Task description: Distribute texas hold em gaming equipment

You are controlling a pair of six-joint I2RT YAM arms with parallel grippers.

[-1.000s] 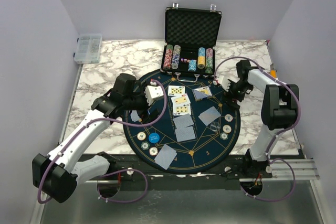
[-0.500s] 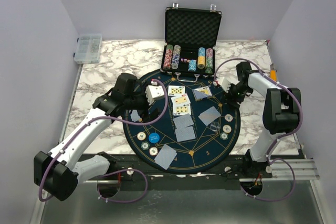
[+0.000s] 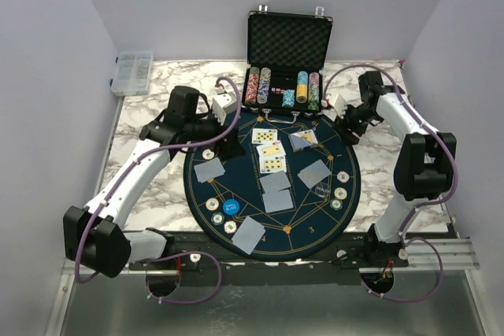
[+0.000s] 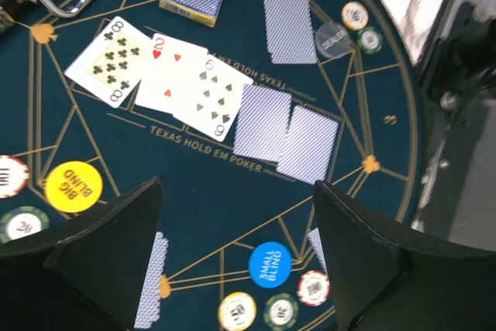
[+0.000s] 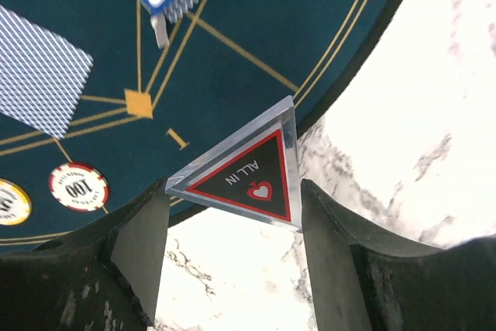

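Right gripper [image 5: 232, 195] clamped on the triangular ALL IN marker [image 5: 249, 170] above the rim of the mat [image 5: 256, 5] near the desk's far right corner, left gripper [image 4: 236, 211] spread empty over bare mat left of the face-up cards [image 4: 167, 75]; placement step, I'd judge, so next comes lowering it flat onto the mat, then releasing.

- Left arm [image 3: 134, 171] reaches forward; left gripper [image 4: 236, 191] points down, jaws wide apart, empty
- Right arm [image 3: 398, 112] stretches far forward; right gripper [image 5: 232, 207] clamps a token [image 5: 249, 172]
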